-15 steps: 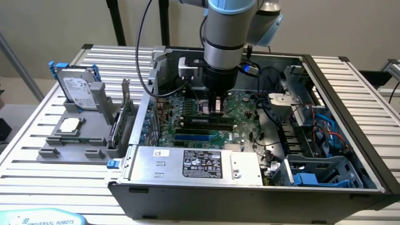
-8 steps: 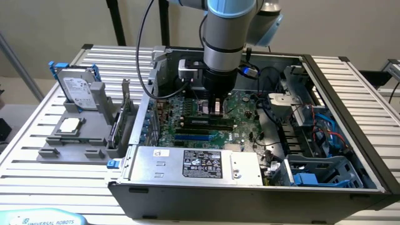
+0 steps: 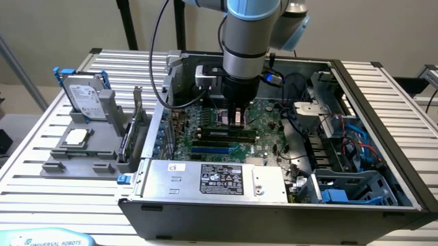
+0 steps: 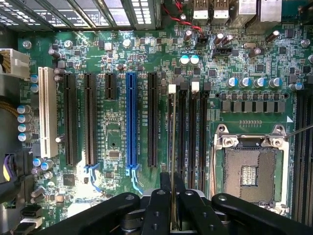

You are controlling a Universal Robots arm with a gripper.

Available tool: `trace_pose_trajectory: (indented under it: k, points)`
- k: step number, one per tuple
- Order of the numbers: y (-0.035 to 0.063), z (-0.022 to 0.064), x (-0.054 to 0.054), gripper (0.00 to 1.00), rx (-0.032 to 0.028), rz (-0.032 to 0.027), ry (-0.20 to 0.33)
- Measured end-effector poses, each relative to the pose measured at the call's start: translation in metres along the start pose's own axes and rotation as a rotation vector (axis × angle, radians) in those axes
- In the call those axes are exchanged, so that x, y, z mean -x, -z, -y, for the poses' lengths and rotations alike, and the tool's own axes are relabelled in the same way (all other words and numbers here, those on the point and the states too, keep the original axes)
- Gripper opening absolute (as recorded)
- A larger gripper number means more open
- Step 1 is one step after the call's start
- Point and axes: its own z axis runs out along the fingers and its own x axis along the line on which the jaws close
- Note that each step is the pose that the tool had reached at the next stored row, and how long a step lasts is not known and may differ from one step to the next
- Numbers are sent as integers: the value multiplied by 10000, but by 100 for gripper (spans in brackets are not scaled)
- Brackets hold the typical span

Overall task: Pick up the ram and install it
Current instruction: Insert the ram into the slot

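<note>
Green ram (image 4: 172, 142) pinched edge-on in claw (image 4: 172, 196) above motherboard (image 4: 117, 73); "UNIVERSAL ROBOTS" label (image 3: 51, 242).

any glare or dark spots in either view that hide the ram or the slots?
Exterior view: even light, mild sheen on the power supply; the gripper shades the board beneath it. Wrist view: bright glare on the rear vent slats; the ram shows edge-on as a thin line over the memory slots, the fingers dark.

A slatted metal table (image 3: 397, 97) carries an open computer case (image 3: 274, 210) and a grey fixture (image 3: 82, 154).
</note>
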Motion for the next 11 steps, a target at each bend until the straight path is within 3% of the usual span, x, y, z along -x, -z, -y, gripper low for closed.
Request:
trace_pose_trajectory:
  k: [11]
  points:
    - [-20,-5,0,14,-1,-30,-1]
